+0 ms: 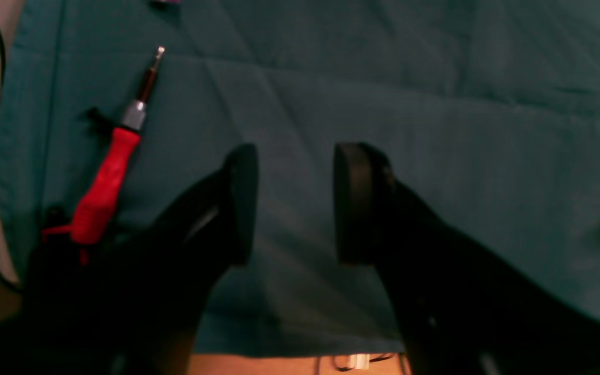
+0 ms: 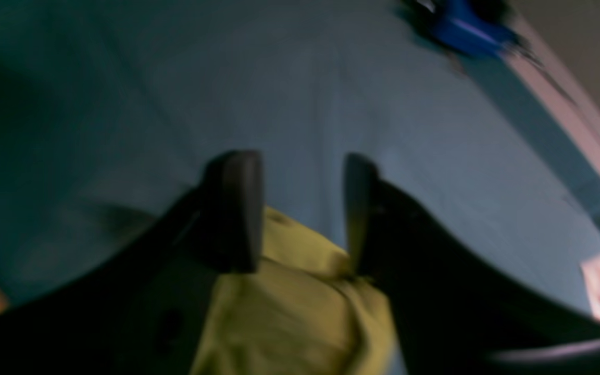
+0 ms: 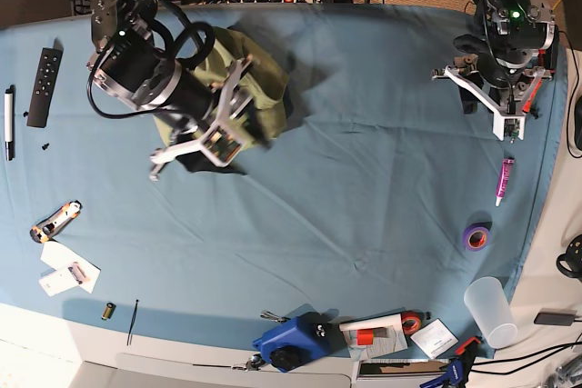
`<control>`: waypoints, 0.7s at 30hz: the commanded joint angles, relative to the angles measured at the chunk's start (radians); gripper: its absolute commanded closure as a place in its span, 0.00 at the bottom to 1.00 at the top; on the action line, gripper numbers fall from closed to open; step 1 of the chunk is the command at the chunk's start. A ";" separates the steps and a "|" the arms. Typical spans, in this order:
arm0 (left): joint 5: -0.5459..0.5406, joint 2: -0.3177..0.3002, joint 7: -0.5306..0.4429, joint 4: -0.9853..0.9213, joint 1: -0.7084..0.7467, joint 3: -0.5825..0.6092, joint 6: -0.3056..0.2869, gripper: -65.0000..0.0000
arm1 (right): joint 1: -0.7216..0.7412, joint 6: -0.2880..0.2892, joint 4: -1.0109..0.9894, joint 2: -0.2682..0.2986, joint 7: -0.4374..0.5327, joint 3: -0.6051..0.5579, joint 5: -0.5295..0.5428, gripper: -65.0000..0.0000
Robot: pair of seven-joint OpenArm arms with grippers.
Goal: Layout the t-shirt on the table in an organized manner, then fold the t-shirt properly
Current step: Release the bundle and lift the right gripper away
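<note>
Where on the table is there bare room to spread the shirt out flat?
The middle of the table is bare, between the bunched t-shirt and the purple tape roll. The near edge is crowded around the blue tool; the left edge holds a remote.

The left arm [image 3: 503,15] is at the right of the base view, its wrist bent down, and the left gripper [image 1: 295,203] hangs with a clear gap between its two dark fingers [image 1: 241,203], nothing between them. The right arm [image 3: 136,52] reaches from the top left of the base view; the right gripper [image 2: 302,213] points down, its fingers [image 2: 240,211] parted, blurred in the wrist view
</note>
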 commanded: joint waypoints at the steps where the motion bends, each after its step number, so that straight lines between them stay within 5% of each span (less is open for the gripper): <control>1: -0.029 -0.005 -0.021 0.019 -0.002 -0.001 -0.005 0.63 | 0.003 -0.023 0.015 0.006 0.023 0.021 -0.036 0.74; 5: -0.136 -0.005 -0.021 0.019 -0.002 -0.001 -0.061 0.63 | -0.032 -0.050 -0.031 0.007 0.023 0.104 -0.055 0.91; 11: -0.310 -0.003 -0.021 0.019 -0.002 -0.001 -0.180 0.63 | -0.050 -0.006 -0.277 0.007 0.029 0.220 0.110 0.91; 14: -0.343 -0.003 -0.021 0.019 -0.002 -0.001 -0.193 0.63 | -0.049 0.051 -0.397 0.006 0.069 0.255 0.208 0.91; 21: -0.342 -0.003 -0.040 0.019 -0.002 -0.001 -0.192 0.63 | 0.062 0.114 -0.741 -0.007 0.100 0.241 0.246 0.91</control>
